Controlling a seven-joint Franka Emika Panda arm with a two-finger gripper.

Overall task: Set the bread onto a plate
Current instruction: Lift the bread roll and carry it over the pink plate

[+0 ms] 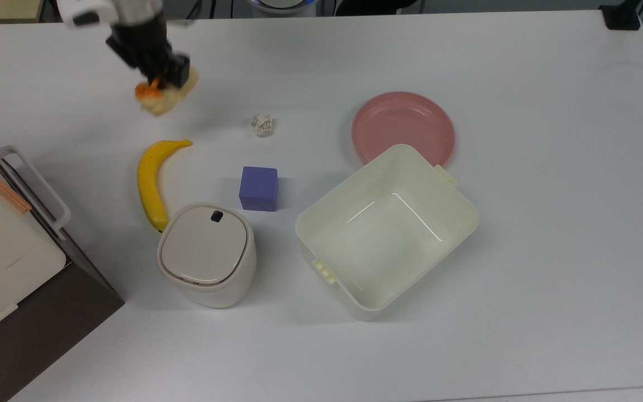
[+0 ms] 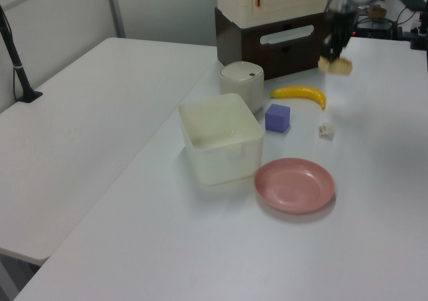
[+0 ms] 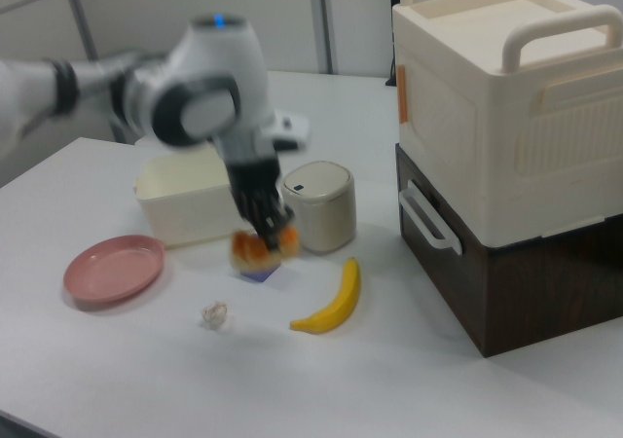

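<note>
Here the arm lifts up with its claw [image 1: 161,78] clamped on the bread [image 1: 165,96], held clear above the white surface [image 1: 550,234] near the banana [image 1: 151,181], well apart from the pink plate [image 1: 403,127] beside the cream tub [image 1: 387,231].

- Bread [image 1: 164,96]: pale cream, orange-brown glazed top.
- Plate [image 1: 403,128]: plain pink.
- Banana [image 1: 151,180]: yellow.
- Cube [image 1: 258,188]: violet-blue.
- Tub [image 1: 387,230]: cream.
- Paper ball [image 1: 262,124]: white.
- Lidded bin [image 1: 206,253]: off-white, small black spot on the lid.
- Table [image 1: 550,195]: white.
- Gripper [image 1: 157,72]: black.
</note>
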